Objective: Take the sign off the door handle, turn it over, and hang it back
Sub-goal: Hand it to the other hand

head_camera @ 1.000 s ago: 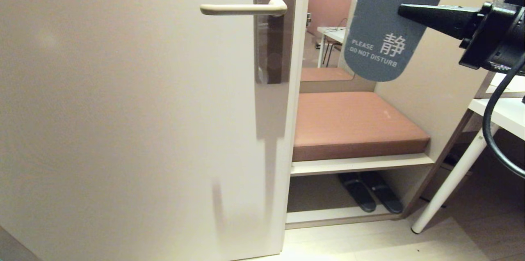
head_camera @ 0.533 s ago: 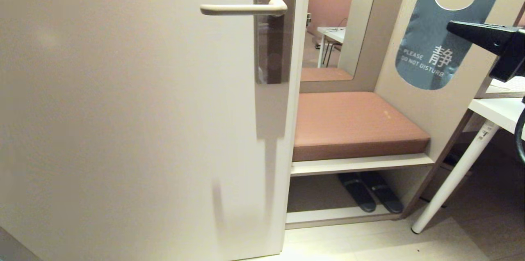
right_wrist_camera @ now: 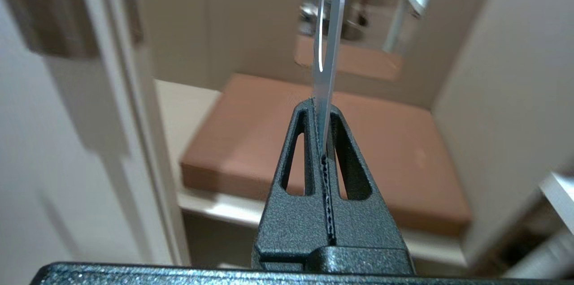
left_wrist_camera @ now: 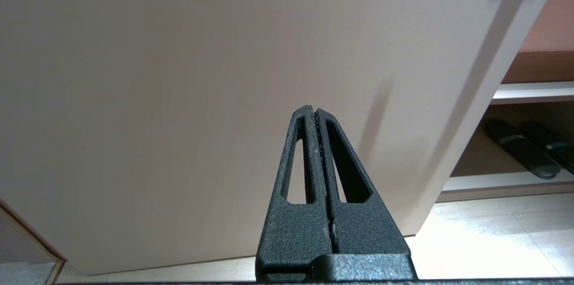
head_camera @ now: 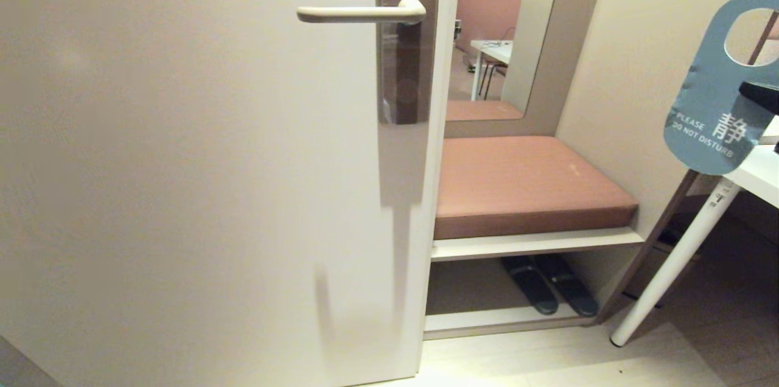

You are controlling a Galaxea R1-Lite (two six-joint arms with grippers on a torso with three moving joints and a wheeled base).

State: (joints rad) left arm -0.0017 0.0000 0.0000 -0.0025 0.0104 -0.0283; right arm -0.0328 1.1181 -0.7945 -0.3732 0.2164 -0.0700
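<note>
The sign (head_camera: 709, 107) hangs in the air at the far right of the head view, its blue "PLEASE DO NOT DISTURB" face toward me and its round hole uppermost. My right gripper (right_wrist_camera: 322, 110) is shut on it; in the right wrist view the sign (right_wrist_camera: 329, 29) shows edge-on, rising from between the fingers. Only the tip of that gripper (head_camera: 761, 97) shows in the head view. The door handle (head_camera: 359, 12), a cream lever on a brownish-grey backplate, is bare and well to the left of the sign. My left gripper (left_wrist_camera: 315, 112) is shut and empty, low before the door.
The pale door (head_camera: 182, 162) fills the left half of the head view. Right of it is a bench with a brown cushion (head_camera: 523, 183), dark slippers (head_camera: 551, 291) beneath, a mirror panel above, and a white table leg (head_camera: 675, 265) at the right.
My right gripper has carried the sign to the right and downward, away from the door handle, and is now almost out of the head view. The left arm has stayed still.
</note>
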